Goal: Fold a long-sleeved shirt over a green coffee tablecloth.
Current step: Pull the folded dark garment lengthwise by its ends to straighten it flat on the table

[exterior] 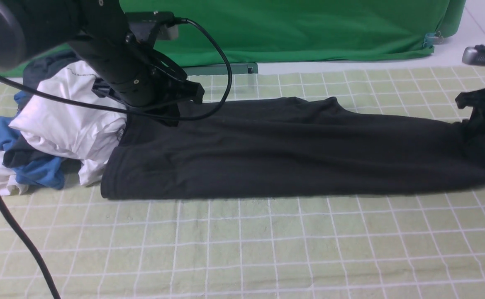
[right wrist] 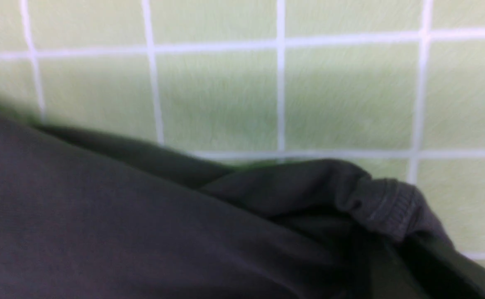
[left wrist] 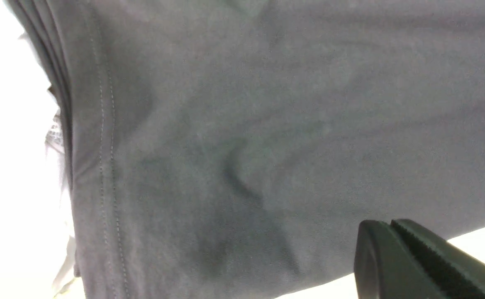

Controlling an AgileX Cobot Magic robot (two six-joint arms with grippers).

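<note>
Lying nearest the camera, the tablecloth (exterior: 242, 249) is spreading flat and bare, short of both grippers. Beyond it the shirt (exterior: 292, 149) is resting as a long, layered black band spanning the gap between the two grippers, its ends under them.

The left gripper (left wrist: 387, 232) is pressing its jaws together over the shirt's far corner. Its wrist view is not showing whether cloth is caught between them. A stitched hem (left wrist: 107, 166) is running just beside that corner. The right gripper (exterior: 470, 124) is sitting low on the opposite end, black against black, its jaws pinching the cloth. A bunched ribbed band (right wrist: 391, 211) is lying just below it.

Judged from the folds, the fabric is soft, light and limp. It is likely to sag between holds and drag on the cloth beneath. The end corners, taken through all layers at the stitched edges, are looking like the firmest holds.

A pile of garments (exterior: 68, 120) is crowding the left gripper's outer side, touching the shirt. A green backdrop (exterior: 308, 29) is hanging well beyond both.
</note>
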